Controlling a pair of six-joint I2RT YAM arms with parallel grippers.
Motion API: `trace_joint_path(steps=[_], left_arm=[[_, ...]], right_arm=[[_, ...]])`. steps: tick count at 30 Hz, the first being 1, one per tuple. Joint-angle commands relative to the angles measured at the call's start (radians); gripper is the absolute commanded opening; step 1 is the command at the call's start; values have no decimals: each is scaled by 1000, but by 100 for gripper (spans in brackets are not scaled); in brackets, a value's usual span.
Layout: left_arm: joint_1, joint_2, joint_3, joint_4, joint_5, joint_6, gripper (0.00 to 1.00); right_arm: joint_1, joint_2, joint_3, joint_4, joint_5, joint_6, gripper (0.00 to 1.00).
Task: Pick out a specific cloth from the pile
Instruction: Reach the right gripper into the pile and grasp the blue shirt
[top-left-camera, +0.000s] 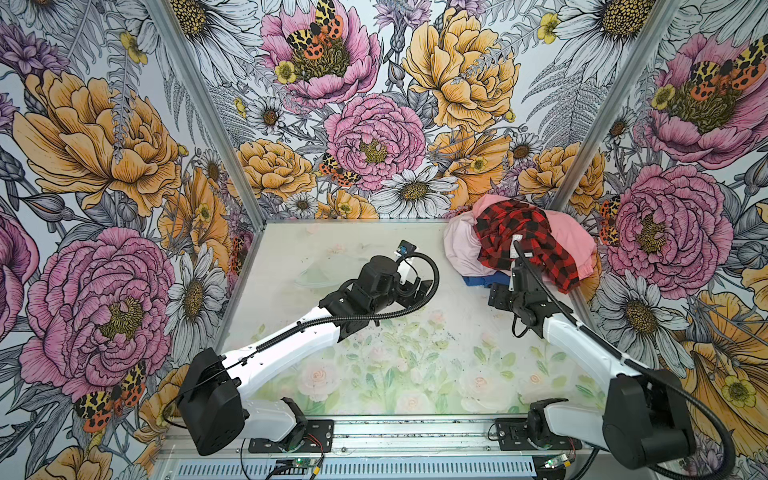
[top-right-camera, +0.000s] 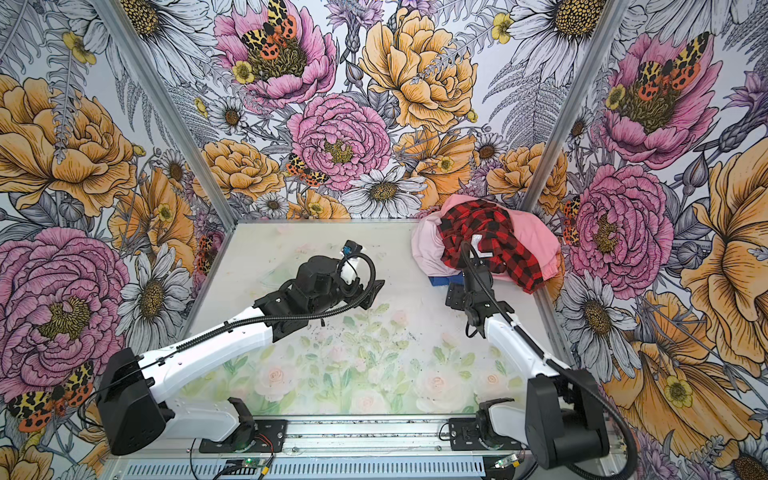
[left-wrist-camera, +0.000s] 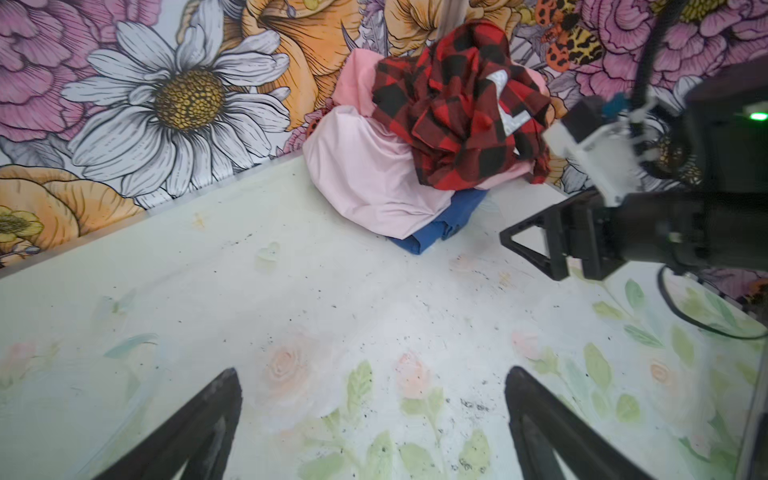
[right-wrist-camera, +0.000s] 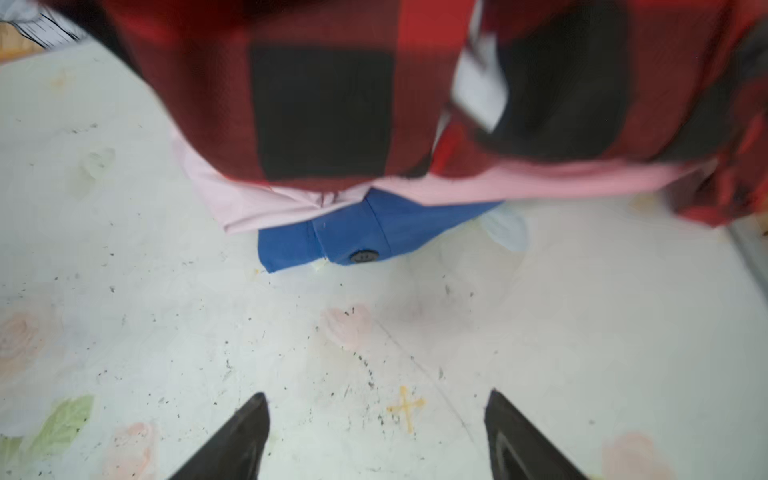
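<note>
Right claw (right-wrist-camera: 377, 395) fingertips are seen closest to the lens. The jaws are set apart and nothing is held between them. Only bare bench (right-wrist-camera: 124, 270) and a yellow cross mark (right-wrist-camera: 406, 408) are seen under the gap.

Blue cloth (right-wrist-camera: 353, 232) is located straight ahead of this claw, near but not touched by it. It is laid flat on the bench at the bottom of the pile (top-left-camera: 519, 241). Only one edge is exposed, with a dark button (right-wrist-camera: 364, 256) on it; the rest is buried.

Pile is stacked beyond the right claw, in the far corner against the flowered wall (top-left-camera: 374, 124):
- pale pink garment (right-wrist-camera: 257, 208) is laid directly on the blue cloth
- red-and-black plaid garment (right-wrist-camera: 324, 112) is draped on top, with a white patch showing
- salmon pink garment (top-left-camera: 571, 237) is tucked on the side away from the left claw

Left claw (left-wrist-camera: 372, 370) is held wide open and empty over bare bench, well apart from the pile. Pile and right claw are seen ahead of it, off to one side.
</note>
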Motion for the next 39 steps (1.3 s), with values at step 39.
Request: trace_joint_path(steps=[39], left_arm=[[-61,30,25,-62,5,-87,99]], right_arm=[[42,626,588,-142,247,-334,42]])
